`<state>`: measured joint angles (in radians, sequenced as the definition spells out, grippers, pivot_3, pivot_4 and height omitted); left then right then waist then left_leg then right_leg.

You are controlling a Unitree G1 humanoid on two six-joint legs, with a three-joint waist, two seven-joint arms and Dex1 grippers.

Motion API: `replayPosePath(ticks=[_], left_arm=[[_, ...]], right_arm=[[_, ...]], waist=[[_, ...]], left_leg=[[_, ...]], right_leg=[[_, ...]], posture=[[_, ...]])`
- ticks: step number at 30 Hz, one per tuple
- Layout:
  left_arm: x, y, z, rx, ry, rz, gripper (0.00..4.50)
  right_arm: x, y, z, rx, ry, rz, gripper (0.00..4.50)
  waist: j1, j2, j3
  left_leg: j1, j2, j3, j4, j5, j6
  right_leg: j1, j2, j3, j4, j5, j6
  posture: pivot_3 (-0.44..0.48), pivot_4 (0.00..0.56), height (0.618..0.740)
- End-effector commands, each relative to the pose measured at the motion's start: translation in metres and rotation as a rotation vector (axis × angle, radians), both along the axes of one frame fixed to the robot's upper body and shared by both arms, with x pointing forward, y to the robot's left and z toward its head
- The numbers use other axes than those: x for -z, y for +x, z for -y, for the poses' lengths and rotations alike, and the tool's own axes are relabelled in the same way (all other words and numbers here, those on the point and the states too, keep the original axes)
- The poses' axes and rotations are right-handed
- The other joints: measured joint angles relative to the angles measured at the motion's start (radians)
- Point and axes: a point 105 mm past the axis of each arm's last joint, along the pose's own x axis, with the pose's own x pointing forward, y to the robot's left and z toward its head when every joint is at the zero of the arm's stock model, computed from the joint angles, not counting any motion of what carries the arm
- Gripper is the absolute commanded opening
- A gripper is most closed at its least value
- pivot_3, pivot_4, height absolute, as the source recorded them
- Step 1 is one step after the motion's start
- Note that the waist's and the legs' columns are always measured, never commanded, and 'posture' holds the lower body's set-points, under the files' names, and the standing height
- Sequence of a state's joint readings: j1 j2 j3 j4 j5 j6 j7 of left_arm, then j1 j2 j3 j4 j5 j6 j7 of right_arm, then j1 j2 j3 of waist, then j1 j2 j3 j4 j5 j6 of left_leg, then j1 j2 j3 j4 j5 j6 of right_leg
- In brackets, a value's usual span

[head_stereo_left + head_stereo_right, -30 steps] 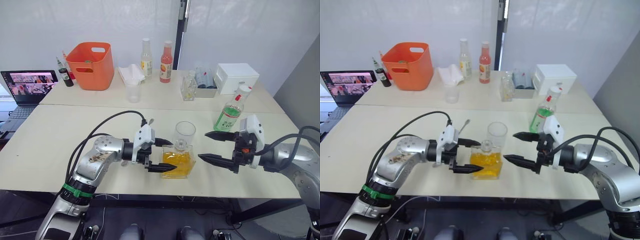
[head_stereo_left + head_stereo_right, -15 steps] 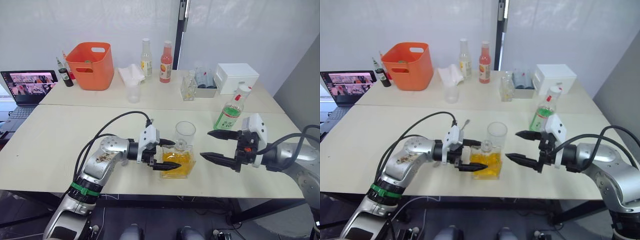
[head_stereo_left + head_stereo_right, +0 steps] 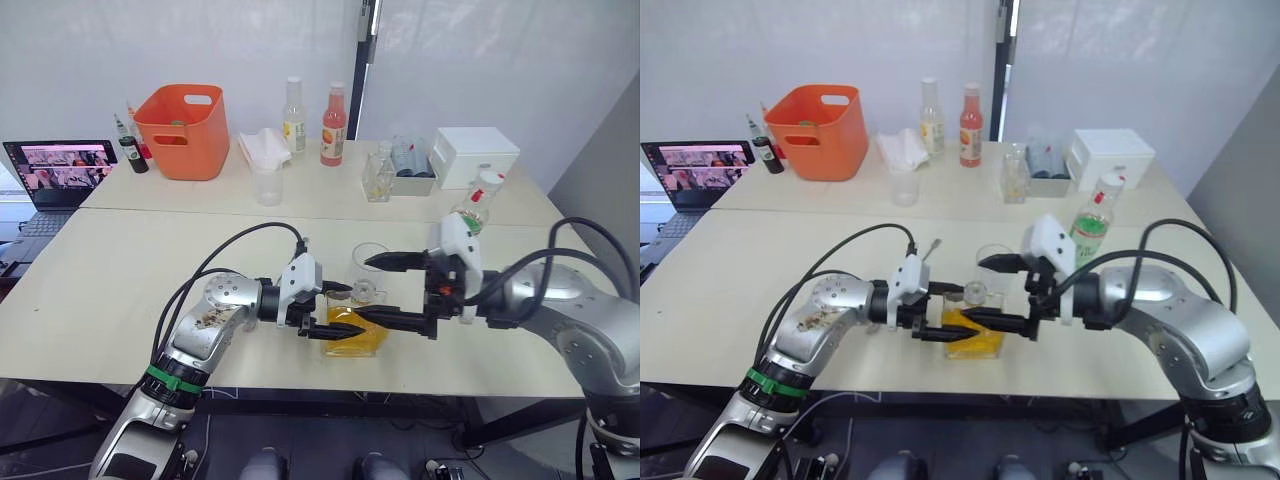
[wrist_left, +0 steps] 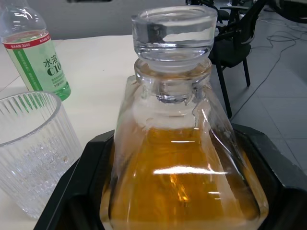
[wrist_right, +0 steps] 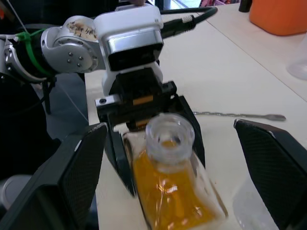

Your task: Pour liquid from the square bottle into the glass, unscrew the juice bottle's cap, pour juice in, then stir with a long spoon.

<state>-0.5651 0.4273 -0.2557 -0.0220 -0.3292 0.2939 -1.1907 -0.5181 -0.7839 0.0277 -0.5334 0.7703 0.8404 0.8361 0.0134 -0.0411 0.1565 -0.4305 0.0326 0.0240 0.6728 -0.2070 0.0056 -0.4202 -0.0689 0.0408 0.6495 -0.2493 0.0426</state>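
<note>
On the pale surface (image 3: pixel 120 270), the left gripper (image 3: pixel 340 309) fingers clamp the squat amber-filled square bottle (image 3: pixel 355 325). Right gripper (image 3: pixel 385 290) fingers spread wide around its clear stopper (image 5: pixel 169 134), beside the ribbed clear glass (image 4: pixel 33 143).

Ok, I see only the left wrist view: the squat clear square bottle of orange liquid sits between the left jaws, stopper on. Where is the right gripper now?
Observer: The right gripper faces the left gripper. Its jaws are wide open, one on each side of the square bottle's clear glass stopper, not touching it.
Operator: And the long thin silver spoon?
Observer: The long spoon lies flat on the white table, just beyond the left gripper and apart from the bottle.
Operator: Is the tall green juice bottle capped?
Observer: Yes, the juice bottle has its small white cap on.
</note>
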Motion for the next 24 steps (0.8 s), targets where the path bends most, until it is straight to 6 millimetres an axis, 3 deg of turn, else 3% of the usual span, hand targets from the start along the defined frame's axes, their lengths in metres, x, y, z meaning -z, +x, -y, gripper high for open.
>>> replayPosePath(ticks=[1,4,7,11,15,24], left_arm=[[0.002,-0.001,0.0,0.006,0.013,0.018,2.79],[0.003,-0.002,-0.001,0.008,0.016,0.02,2.79],[0.003,-0.003,-0.001,0.008,0.018,0.019,2.79],[0.004,-0.004,-0.001,0.007,0.018,0.014,2.79],[0.004,-0.005,0.0,0.009,0.02,0.012,2.79],[0.005,-0.003,-0.001,0.009,0.031,0.011,2.79]], right_arm=[[-0.001,0.002,-0.007,0.0,-0.016,0.025,4.5],[0.0,0.004,-0.009,-0.001,-0.014,0.023,4.5],[-0.002,0.004,-0.01,-0.008,-0.002,0.02,3.72],[-0.005,0.002,-0.01,-0.015,0.015,0.02,2.26],[-0.007,0.002,-0.009,-0.013,0.026,0.023,1.09],[-0.02,0.0,-0.007,0.003,0.103,0.055,1.08]], waist=[[-0.002,0.0,0.0],[-0.002,0.0,0.0],[-0.002,0.0,0.0],[-0.003,0.0,0.0],[-0.002,0.0,0.0],[-0.003,0.0,0.0]], left_leg=[[0.0,0.0,0.0,0.0,0.0,0.0],[0.0,0.0,0.0,0.001,0.0,0.001],[0.0,0.0,0.0,0.001,-0.001,0.001],[0.0,0.001,0.0,0.001,-0.001,0.001],[0.0,0.0,0.0,0.001,-0.001,0.001],[0.0,0.001,0.0,0.001,-0.001,0.001]], right_leg=[[0.0,0.0,0.0,0.0,0.0,0.0],[0.0,0.0,0.0,0.0,0.0,0.0],[0.0,0.0,0.0,0.0,0.0,0.0],[0.0,0.0,0.0,0.0,0.0,0.0],[0.0,0.0,0.0,0.0,0.0,0.0],[0.0,0.0,0.0,0.0,0.0,0.0]], posture=[[0.0,0.15,0.715],[0.0,0.15,0.715],[0.0,0.15,0.715],[0.0,0.15,0.715],[0.0,0.15,0.715],[0.0,0.15,0.715]])
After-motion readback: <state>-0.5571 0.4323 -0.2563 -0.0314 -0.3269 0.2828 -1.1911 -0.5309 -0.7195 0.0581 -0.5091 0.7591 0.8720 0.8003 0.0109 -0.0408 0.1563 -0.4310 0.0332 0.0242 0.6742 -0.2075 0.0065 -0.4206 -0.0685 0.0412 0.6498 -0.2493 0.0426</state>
